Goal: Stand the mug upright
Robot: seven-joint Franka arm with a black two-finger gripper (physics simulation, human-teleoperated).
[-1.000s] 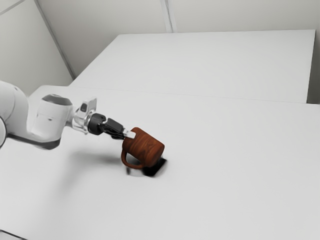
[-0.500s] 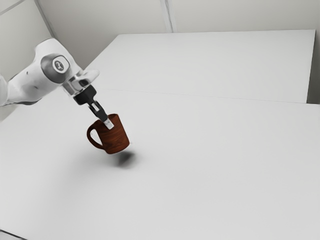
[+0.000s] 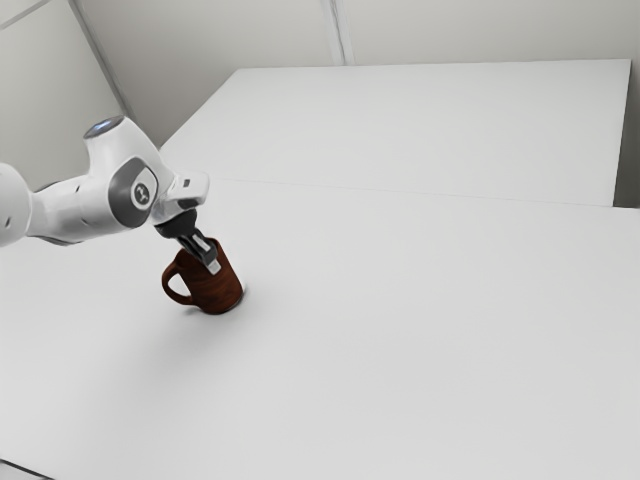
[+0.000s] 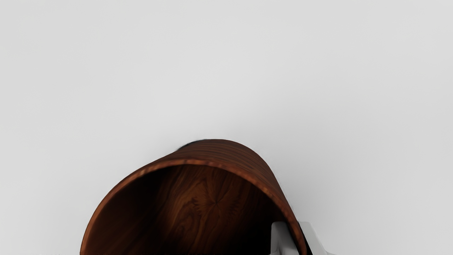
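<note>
Wrist view: the jaws pinch the mug (image 4: 212, 187) by its rim (image 4: 291, 213).

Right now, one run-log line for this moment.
gripper: shut on mug, one finger inside, one outside | mug: nearly upright, slight tilt | base: close to table, contact unclear | release: not yet

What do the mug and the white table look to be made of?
The mug looks like dark reddish-brown wood with a low sheen: streaky grain runs along its wall and swirls inside. A printed wood pattern is possible too. The table has a smooth, matte white top with no grain, perhaps laminate or painted board; the look doesn't settle which.
</note>
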